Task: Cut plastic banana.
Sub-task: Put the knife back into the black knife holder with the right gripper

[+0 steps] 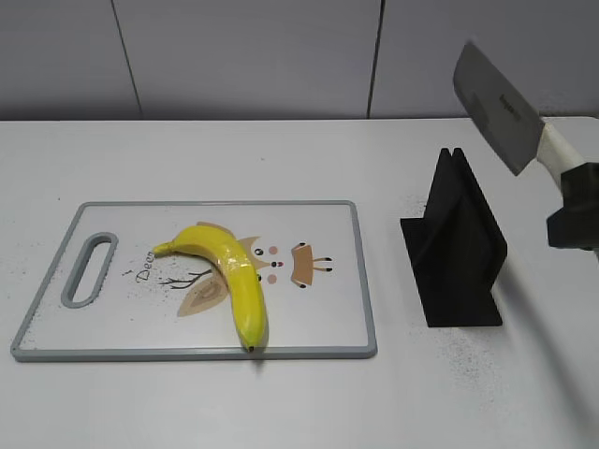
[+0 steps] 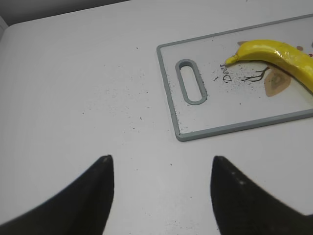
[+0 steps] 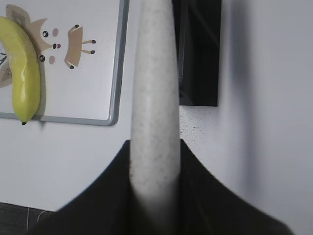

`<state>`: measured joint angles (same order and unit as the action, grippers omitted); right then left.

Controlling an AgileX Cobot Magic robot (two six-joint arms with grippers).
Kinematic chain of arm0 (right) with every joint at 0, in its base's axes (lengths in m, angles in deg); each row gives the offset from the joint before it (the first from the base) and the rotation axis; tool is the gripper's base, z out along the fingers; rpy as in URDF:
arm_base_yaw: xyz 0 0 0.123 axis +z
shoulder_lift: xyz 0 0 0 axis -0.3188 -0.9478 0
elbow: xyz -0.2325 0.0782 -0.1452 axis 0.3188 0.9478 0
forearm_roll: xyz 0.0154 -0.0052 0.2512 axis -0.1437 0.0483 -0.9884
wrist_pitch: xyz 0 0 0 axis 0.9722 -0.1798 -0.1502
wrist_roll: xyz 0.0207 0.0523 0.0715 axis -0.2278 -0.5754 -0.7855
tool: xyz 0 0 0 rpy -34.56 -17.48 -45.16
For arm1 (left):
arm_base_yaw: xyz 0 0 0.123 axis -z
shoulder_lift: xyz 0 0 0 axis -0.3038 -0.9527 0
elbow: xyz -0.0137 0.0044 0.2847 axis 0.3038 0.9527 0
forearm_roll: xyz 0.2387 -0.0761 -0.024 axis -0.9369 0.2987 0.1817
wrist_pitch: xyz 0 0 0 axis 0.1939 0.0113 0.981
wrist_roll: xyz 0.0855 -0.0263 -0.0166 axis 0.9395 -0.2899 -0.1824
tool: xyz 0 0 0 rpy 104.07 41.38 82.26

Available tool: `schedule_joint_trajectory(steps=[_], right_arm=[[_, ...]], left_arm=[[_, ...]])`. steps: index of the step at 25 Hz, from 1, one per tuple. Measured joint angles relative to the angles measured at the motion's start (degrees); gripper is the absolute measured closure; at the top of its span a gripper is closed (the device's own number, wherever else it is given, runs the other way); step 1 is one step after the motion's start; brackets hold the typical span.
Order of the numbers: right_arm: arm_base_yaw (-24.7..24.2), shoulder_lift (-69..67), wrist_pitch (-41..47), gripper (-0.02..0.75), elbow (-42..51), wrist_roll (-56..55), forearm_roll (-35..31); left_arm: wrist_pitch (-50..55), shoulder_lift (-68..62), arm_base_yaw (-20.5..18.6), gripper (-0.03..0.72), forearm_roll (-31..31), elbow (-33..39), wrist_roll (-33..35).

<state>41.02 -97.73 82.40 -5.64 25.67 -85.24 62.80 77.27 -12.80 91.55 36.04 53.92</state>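
Glossy yellow plastic banana (image 1: 229, 278), curved, lies on the white cutting board (image 1: 318, 318), grey-rimmed with a slot handle at its left. Long axis runs from the stem at upper left to the dark tip at the board's near edge. Right gripper (image 3: 154, 166) is clamped on the speckled, cream knife (image 1: 510, 110), its broad grey blade raised above the black slotted stand (image 1: 454, 248). Left gripper (image 2: 161, 188) hangs spread wide, holding nothing, over bare table (image 2: 73, 88).
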Motion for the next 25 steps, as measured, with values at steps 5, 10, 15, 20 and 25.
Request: schedule_joint_trajectory(steps=[5, 10, 15, 20, 25], right_arm=[[0.0, -2.85, -3.11, 0.575, 1.75, -0.39, 1.41], [0.0, -7.07, -4.43, 0.575, 1.81, -1.02, 2.4], [0.0, -9.35, -5.03, 0.576, 1.81, -4.22, 6.54], [0.0, -10.1, -5.93, 0.576, 1.81, -4.82, 7.12], [0.0, -8.94, -6.04, 0.576, 1.81, -4.87, 6.74]], left_arm=[[0.0, 0.0, 0.0, 0.103, 0.0, 0.0, 0.0], [0.0, 0.0, 0.0, 0.103, 0.0, 0.0, 0.0], [0.0, 0.0, 0.0, 0.132, 0.0, 0.0, 0.0], [0.0, 0.0, 0.0, 0.178, 0.0, 0.0, 0.0], [0.0, 0.0, 0.0, 0.181, 0.0, 0.0, 0.0]])
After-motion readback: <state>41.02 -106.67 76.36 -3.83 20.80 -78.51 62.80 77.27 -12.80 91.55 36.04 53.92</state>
